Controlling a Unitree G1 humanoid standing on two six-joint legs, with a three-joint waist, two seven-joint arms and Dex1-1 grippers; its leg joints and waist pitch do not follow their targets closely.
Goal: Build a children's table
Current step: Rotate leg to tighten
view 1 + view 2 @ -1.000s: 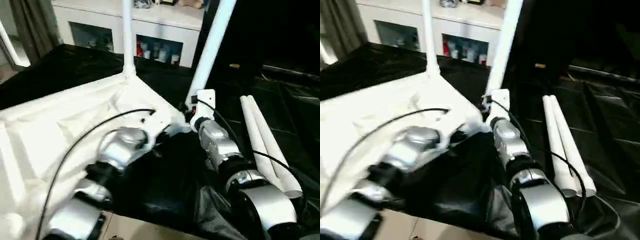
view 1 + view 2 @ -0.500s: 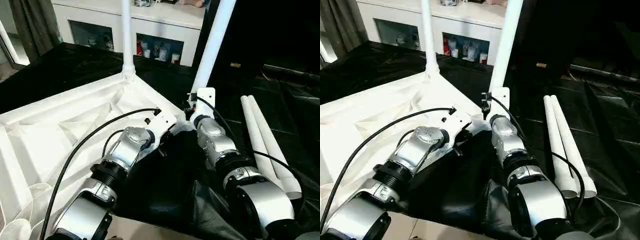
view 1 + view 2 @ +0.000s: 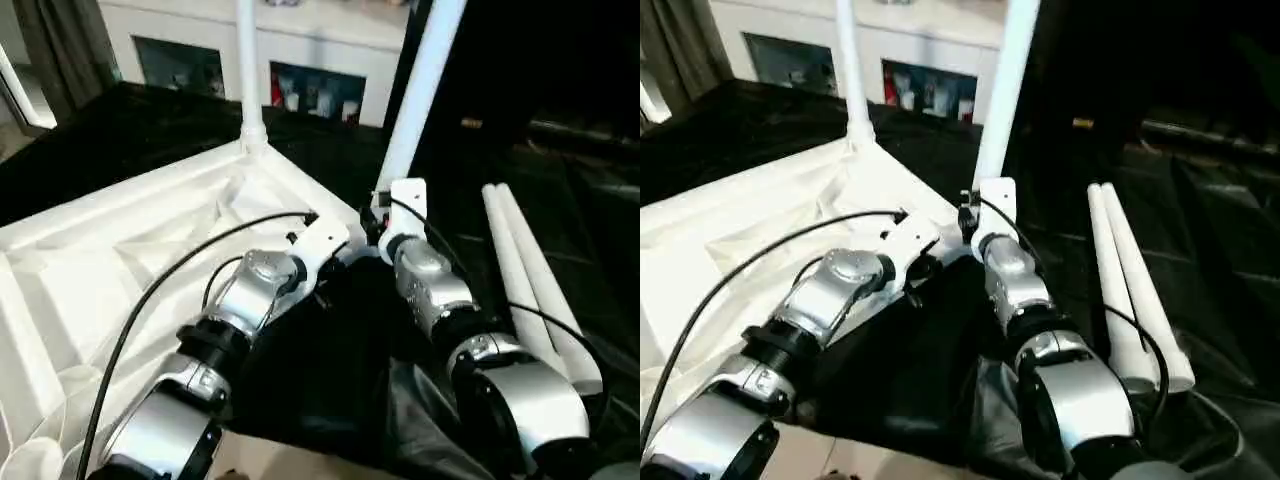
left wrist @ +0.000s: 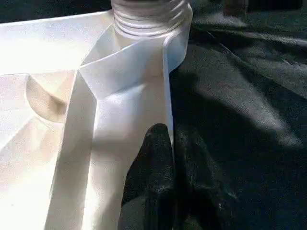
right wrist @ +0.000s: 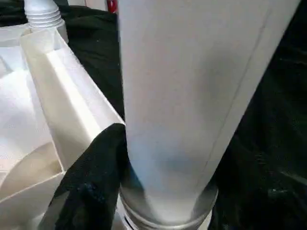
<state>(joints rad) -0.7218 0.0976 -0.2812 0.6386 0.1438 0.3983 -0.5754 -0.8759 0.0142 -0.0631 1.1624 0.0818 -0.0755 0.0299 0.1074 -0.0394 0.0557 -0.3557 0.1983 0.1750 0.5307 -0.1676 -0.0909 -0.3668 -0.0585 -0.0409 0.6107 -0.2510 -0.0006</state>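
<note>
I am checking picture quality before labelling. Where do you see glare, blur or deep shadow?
Left wrist view: the table top glares near white, and the black fingers look soft. Right wrist view: the leg is close and blurred. Eye views: the far right background is almost black.

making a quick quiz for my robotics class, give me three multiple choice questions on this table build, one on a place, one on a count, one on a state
1. Where do the loose legs lie?
A. on the black cloth by the robot's right arm
B. inside the table top
C. on the white cabinet

2. How many legs stand upright at the table top?
A. none
B. two
C. four

3. How is the left claw?
A. wide open above the top
B. shut on the top's rim
C. holding a loose leg

Answers: 1 A, the two loose legs rest side by side on the cloth, right of the right arm. 2 B, the far leg and the near leg both rise from corners. 3 B, its black fingers pinch the thin white wall.
</note>
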